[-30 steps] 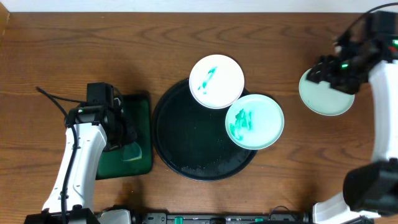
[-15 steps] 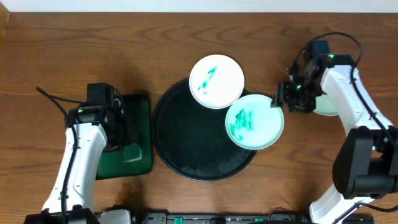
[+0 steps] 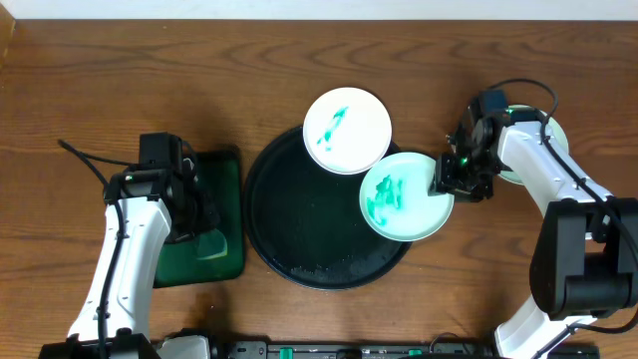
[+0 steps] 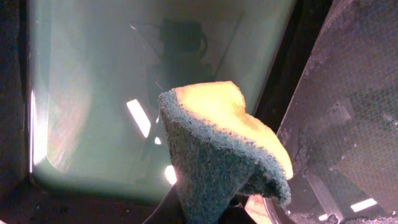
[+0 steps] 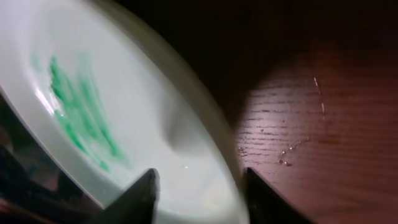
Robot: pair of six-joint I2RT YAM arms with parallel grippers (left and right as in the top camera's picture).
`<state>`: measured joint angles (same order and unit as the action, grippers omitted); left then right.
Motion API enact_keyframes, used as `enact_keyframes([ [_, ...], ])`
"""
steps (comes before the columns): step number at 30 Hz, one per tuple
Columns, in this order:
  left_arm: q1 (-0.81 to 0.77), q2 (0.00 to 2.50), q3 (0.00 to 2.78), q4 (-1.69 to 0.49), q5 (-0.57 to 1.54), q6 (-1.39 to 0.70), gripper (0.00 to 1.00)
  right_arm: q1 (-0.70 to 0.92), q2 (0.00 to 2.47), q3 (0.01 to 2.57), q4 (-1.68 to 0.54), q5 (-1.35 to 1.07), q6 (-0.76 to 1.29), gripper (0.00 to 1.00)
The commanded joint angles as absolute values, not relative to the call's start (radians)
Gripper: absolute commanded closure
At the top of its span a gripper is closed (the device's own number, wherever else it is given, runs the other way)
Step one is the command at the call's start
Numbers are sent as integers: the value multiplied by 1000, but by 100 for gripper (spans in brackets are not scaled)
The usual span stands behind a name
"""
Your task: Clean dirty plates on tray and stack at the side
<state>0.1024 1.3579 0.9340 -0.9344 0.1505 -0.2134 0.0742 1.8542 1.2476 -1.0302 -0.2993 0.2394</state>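
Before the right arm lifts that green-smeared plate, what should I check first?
1. Right gripper open, one finger on each side of the nearer smeared plate rim: ok.
2. Jaws closed on that rim: not ok, not yet.
3. That plate apart from the other smeared plate: cannot tell, edges very close.
4. It rests partly on the black tray, partly beyond its rim: ok, expect tilt.
5. Left gripper holds the sponge over the green tray: ok.

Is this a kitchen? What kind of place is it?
Probably not a home kitchen; it looks like a robot practice table. Two robot arms work at a wooden table, with paint-smeared plates on a black tray and a sponge for wiping.
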Motion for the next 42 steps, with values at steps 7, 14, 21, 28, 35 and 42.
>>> enact_keyframes([
  [7, 108, 1360, 959, -937, 149, -223, 93, 80, 1847, 1237, -1024, -300, 258, 92],
  [14, 108, 1360, 959, -937, 149, -223, 92, 80, 1847, 1237, -1026, -289, 257, 99],
  [21, 108, 1360, 959, -937, 149, -223, 92, 104, 1847, 1237, -1034, -289, 253, 99],
  [28, 108, 1360, 959, -936, 149, -223, 93, 226, 1846, 1237, -1052, -288, 247, 99],
  [35, 108, 1360, 959, -935, 175, -223, 93, 361, 1846, 1237, -1056, -293, 258, 99],
  [42, 108, 1360, 959, -918, 282, -211, 92, 447, 1904, 1230, -916, -305, 297, 99],
])
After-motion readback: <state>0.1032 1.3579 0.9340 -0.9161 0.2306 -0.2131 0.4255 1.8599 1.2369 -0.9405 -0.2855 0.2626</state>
